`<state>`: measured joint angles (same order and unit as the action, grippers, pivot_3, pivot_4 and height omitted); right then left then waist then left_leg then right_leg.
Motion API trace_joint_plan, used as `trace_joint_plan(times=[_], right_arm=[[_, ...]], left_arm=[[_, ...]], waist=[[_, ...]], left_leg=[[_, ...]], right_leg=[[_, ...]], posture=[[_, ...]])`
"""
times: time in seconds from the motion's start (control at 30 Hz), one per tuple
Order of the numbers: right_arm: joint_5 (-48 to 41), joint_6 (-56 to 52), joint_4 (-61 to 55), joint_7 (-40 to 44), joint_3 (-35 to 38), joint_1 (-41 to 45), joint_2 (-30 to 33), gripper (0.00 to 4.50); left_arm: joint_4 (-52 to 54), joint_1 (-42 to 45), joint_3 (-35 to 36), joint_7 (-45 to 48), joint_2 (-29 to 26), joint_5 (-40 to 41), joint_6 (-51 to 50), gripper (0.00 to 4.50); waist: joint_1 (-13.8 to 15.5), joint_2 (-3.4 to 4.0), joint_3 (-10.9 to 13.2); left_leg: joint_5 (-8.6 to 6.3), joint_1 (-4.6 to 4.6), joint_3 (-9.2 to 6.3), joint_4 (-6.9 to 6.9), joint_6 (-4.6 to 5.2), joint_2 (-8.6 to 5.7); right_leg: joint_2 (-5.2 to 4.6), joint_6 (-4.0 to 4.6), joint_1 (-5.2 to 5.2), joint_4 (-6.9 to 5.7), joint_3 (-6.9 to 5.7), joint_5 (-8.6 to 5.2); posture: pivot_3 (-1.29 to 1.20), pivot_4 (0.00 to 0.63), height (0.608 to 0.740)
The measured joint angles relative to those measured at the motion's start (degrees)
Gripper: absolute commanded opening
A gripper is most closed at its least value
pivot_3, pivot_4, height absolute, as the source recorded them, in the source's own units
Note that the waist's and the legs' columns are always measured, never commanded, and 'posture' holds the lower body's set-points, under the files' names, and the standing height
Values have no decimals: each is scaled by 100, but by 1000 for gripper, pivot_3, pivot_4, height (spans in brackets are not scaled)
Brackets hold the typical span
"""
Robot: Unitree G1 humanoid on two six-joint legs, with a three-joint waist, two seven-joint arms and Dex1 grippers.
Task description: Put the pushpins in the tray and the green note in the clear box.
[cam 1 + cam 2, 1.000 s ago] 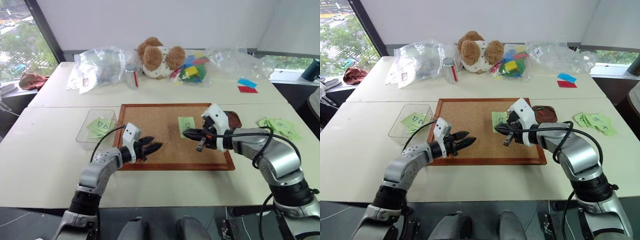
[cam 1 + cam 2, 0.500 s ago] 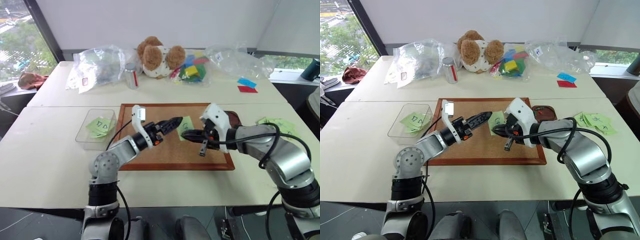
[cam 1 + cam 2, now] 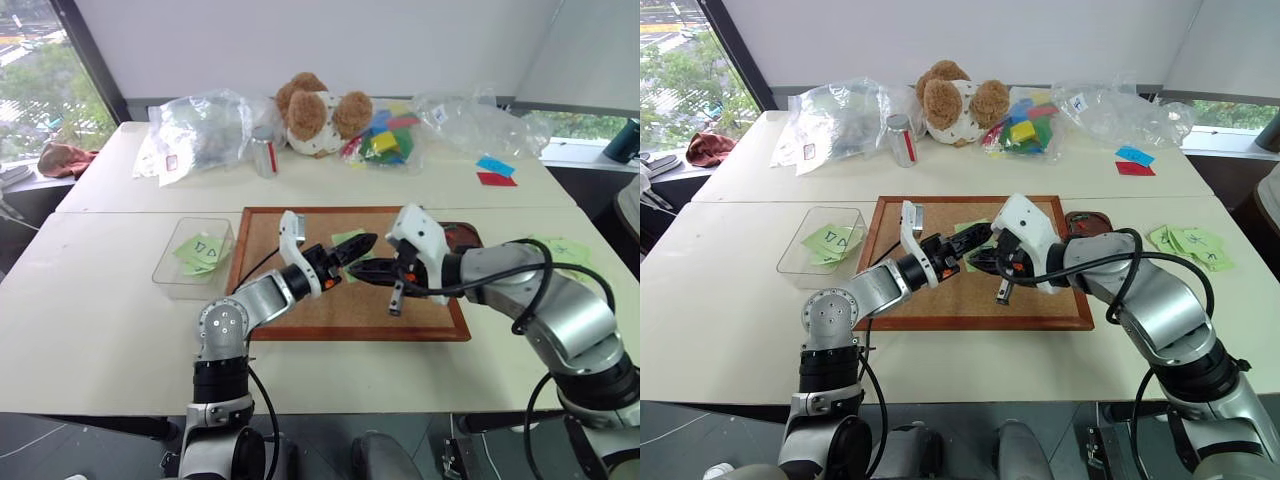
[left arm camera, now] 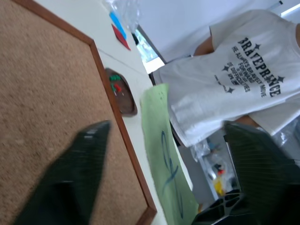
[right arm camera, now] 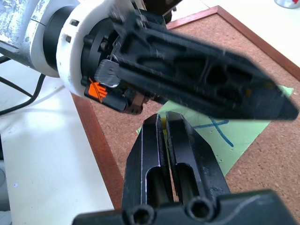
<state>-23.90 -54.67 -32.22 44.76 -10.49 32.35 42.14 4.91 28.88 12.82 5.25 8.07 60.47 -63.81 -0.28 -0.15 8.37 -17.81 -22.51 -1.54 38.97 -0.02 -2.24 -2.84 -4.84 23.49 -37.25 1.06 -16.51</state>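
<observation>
Over the grainy cork board (image 3: 300, 300), the right tool (image 5: 165, 123) is pinched tight on the thin green note (image 5: 234, 140), a flat paper slip with a blue scribble. The left tool (image 3: 975, 240) meets it with jaws parted around the note's edge. The rounded brown tray (image 4: 123, 96) holds pushpins; the clear box (image 3: 190, 262) sits on the white table (image 3: 100, 330).

Office-like test room: white tables (image 3: 120, 300), big windows (image 3: 40, 90), cork board (image 3: 300, 225), bagged props (image 3: 200, 130).

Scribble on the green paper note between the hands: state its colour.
Blue ink on the green paper note, clearest in the right wrist view.
</observation>
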Motion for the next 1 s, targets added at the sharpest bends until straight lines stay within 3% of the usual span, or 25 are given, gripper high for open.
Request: trace_joint_plan(times=[0.07,0.13,0.17,0.5,1.0], right_arm=[[0,0,0,1,-19,5,0,0],[0,0,1,2,-23,13,0,0],[-1,0,0,2,-23,25,0,0],[-66,-121,0,-43,19,145,-6,0],[-460,-548,10,-279,487,571,32,0]], left_arm=[[-5,0,16,-80,-3,66,-43,984],[-17,0,31,-134,-3,148,-58,141],[-25,0,54,-202,3,206,-79,64],[-80,-90,257,-697,10,859,-194,64],[-248,-288,241,-809,-81,903,-38,64]], waist=[[-1,0,0],[-2,0,0],[-2,0,0],[-1,-1,1],[25,-8,5]], left_leg=[[0,0,0,0,-1,0],[1,0,0,0,-1,0],[1,0,0,0,-1,0],[2,0,0,0,-3,0],[2,0,-1,0,-3,-1]], right_leg=[[0,0,0,0,0,0],[0,0,0,0,0,0],[0,0,0,0,0,0],[0,0,0,0,0,0],[0,0,0,2,1,0]], posture=[[0,150,740],[0,150,740],[0,150,740],[0,150,740],[0,150,740]])
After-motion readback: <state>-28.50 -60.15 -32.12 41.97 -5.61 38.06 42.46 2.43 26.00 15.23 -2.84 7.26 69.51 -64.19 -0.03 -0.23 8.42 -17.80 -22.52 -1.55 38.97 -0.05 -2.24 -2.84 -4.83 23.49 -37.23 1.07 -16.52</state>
